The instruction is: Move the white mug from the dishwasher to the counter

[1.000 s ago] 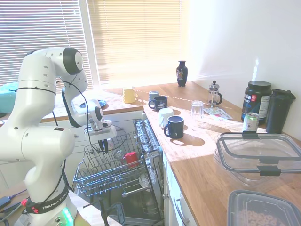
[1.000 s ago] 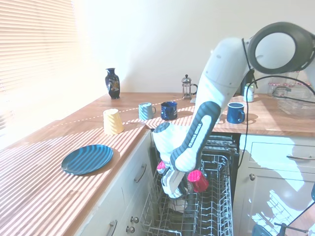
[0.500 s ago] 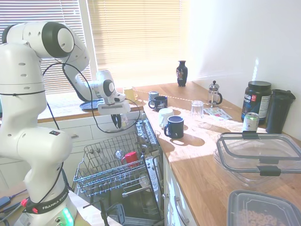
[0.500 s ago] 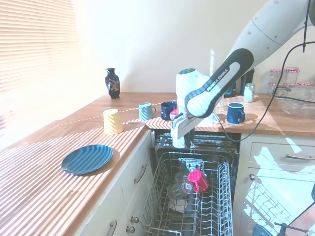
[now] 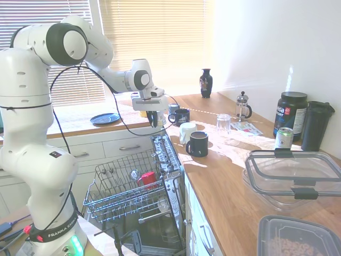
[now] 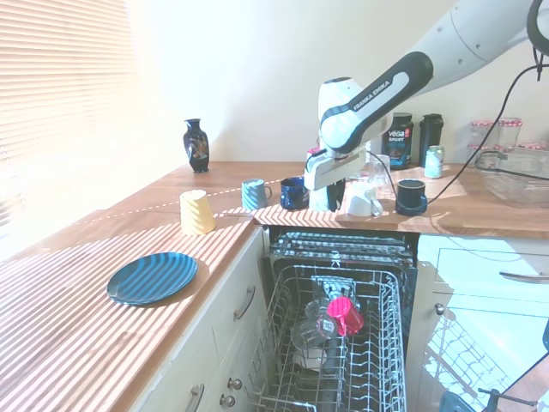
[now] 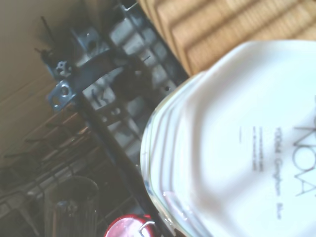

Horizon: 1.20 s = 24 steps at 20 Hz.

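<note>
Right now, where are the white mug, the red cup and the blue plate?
white mug [image 7: 237, 148]: wrist view, its printed underside.
red cup [image 6: 346, 316]: second exterior view, its side.
blue plate [image 6: 153, 277]: second exterior view, its middle.

The fingers [image 5: 155, 118] are just dark slivers in the first exterior view and below the hand in the second, so no telling if they're clamping anything. The mug [image 7: 237, 143] fills most of the wrist view, cut off at the edges, with grey print on its base too soft to read fully. The rack [image 7: 94, 98] behind it is a dark blur. A red thing [image 7: 126, 228] pokes up at the frame's bottom edge, cropped. In the first exterior view, the container [image 5: 301, 237] at the counter's [image 5: 229, 186] near end is cut off by the bottom right corner. Its contents are fuzzy.
</note>
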Each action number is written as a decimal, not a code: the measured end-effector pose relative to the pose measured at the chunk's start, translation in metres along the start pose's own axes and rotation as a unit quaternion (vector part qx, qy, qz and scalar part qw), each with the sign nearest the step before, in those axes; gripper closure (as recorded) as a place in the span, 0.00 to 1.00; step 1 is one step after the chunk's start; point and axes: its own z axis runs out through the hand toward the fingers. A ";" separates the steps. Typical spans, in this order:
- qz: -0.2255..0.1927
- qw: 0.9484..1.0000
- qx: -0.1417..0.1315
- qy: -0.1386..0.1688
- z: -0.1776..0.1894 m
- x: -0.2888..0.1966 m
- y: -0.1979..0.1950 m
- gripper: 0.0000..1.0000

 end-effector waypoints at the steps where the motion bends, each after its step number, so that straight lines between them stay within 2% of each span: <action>1: 0.003 1.000 -0.004 -0.003 0.004 0.008 0.000 1.00; 7: 0.013 0.999 -0.028 -0.021 0.027 0.036 -0.013 1.00; 16: 0.024 0.997 -0.059 -0.039 0.061 0.069 0.011 1.00; 17: 0.024 0.997 -0.061 -0.040 0.063 0.069 0.011 0.00; 24: 0.025 0.997 -0.064 -0.042 0.069 0.071 0.012 0.00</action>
